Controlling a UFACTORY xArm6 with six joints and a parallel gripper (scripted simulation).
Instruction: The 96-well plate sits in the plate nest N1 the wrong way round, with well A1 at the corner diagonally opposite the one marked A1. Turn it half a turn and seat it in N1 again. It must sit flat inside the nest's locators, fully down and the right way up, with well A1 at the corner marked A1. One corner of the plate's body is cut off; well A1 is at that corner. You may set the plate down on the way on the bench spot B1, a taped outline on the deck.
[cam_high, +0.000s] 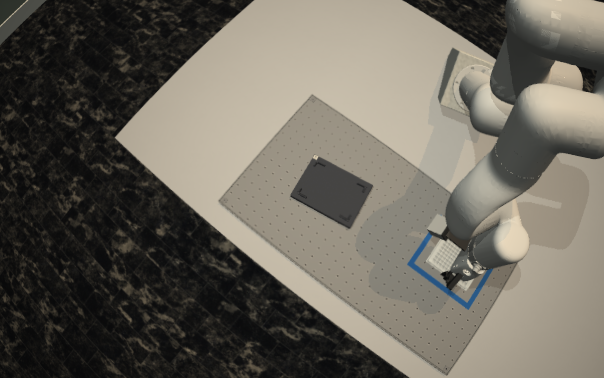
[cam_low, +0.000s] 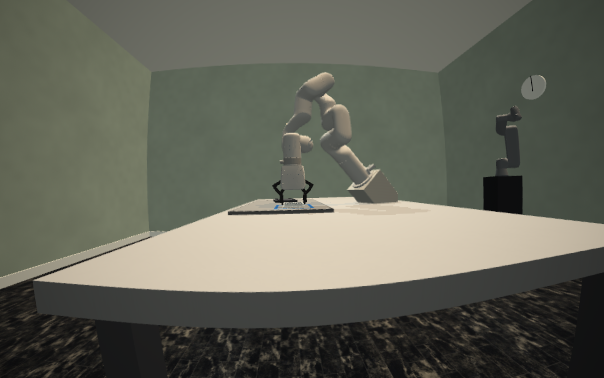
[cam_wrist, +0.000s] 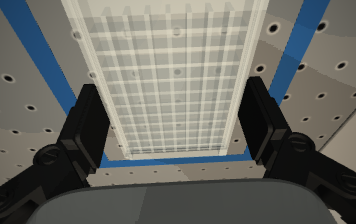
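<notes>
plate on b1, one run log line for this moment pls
plate: inside B1 outline | gripper: open, fingers astride plate | nest N1: no plate
</notes>
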